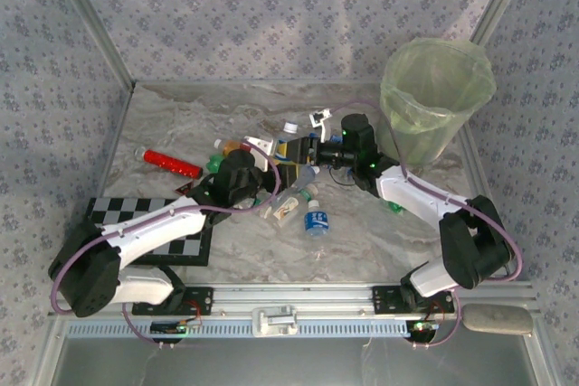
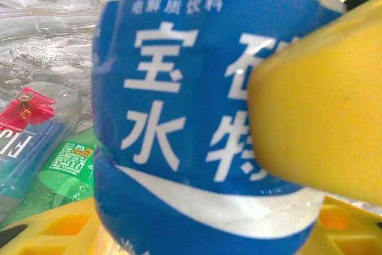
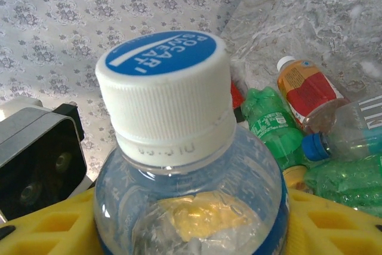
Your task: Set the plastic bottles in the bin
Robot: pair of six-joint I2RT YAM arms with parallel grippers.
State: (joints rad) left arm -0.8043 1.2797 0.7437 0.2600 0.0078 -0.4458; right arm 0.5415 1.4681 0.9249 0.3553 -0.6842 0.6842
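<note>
Blue-labelled bottle (image 2: 179, 117) reading 电解质饮料 sits clamped in the left tool (image 1: 274, 194). Bin (image 1: 434, 97) stands at the far right of the bench (image 1: 380, 232). Right tool (image 1: 312, 149) straddles a POCARI SWEAT-capped bottle (image 3: 179, 123), grip unclear; its wrist view adds a green bottle (image 3: 268, 120) and an orange bottle (image 3: 307, 85).

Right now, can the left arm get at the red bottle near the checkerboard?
Probably not yet: the left gripper is shut on a blue-labelled bottle, though the red bottle lies unobstructed nearby.
</note>
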